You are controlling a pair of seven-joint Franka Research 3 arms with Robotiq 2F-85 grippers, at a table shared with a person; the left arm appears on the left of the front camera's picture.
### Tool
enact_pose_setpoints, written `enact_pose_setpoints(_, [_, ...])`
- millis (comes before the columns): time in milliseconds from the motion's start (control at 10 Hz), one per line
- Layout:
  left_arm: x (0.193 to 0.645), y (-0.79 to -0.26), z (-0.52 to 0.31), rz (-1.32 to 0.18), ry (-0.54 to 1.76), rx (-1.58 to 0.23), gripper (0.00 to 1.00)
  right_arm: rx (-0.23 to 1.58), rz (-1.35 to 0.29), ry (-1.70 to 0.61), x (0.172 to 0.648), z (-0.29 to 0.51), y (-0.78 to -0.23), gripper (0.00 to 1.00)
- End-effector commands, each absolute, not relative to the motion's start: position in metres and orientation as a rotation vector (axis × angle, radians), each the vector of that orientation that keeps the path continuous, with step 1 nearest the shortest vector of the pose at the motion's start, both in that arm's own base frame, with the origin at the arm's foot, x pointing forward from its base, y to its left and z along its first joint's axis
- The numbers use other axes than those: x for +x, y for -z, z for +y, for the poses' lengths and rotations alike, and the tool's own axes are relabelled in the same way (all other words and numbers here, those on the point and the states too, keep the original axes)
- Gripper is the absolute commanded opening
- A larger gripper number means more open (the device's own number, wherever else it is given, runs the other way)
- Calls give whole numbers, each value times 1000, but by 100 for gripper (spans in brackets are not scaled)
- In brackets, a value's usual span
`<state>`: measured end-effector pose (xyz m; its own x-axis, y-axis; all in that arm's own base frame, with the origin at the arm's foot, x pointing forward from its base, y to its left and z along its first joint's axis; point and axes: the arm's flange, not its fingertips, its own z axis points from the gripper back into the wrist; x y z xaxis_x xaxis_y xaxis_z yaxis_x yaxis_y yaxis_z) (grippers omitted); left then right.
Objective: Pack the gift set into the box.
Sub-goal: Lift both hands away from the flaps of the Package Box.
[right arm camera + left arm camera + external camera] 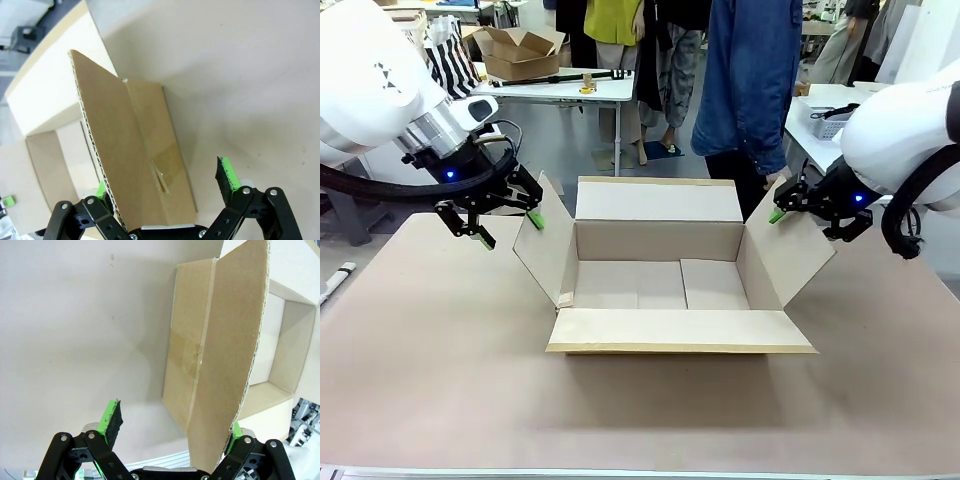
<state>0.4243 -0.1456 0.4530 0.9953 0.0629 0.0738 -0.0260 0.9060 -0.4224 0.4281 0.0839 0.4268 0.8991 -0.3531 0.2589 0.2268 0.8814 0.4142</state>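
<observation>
A: While both arms flank it, where does the box (660, 240) sit?
B: Midway between the table's (440, 350) left and right edges; plain brown corrugated carton, rectangular, four flaps splayed outward.
A: Left gripper (174, 417)?
B: Green pads wide apart, straddling the left flap's (225, 340) fluted edge, unclamped.
A: Right gripper (163, 176)?
B: Equally spread; right flap (115, 140) stands between its fingers.
</observation>
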Motion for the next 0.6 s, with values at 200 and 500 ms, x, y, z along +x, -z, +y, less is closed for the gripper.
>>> enact_pose_setpoints(200, [424, -454, -144, -88, -39, -420, 100, 377, -342, 311, 428, 83, -429, 100])
enact_pose_setpoints(500, [424, -454, -144, -88, -39, -420, 100, 377, -342, 311, 428, 83, -429, 100])
